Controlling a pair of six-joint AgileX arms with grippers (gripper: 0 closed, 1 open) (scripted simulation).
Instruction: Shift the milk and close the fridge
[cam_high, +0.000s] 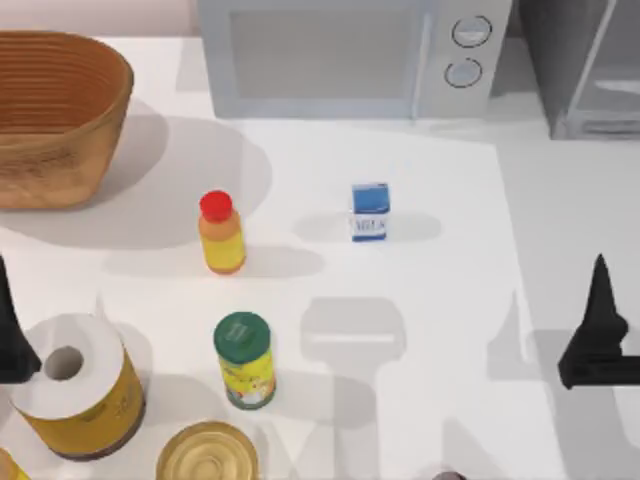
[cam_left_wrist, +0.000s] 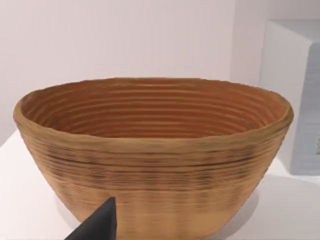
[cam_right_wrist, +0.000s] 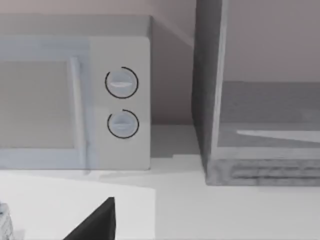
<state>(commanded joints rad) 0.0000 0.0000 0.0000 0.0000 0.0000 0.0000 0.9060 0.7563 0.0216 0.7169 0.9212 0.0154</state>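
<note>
Standing upright near the middle of the white table (cam_high: 440, 300), the small blue-and-white milk carton (cam_high: 369, 212) has the red-capped orange bottle (cam_high: 221, 233) at its nine o'clock and the green-lidded yellow jar (cam_high: 244, 360) at about seven o'clock, all well apart. At its two o'clock the dark grey fridge (cam_high: 585, 65) with its light grey door frame sits at the back right corner, just beside the white microwave (cam_high: 350, 55) with two round knobs. Both arms are parked: the left gripper (cam_high: 12, 335) at the table's left edge facing the woven brown basket (cam_left_wrist: 150, 150), the right gripper (cam_high: 598, 335) at the right edge. Whether either pincer is released or clenched, I cannot tell
</note>
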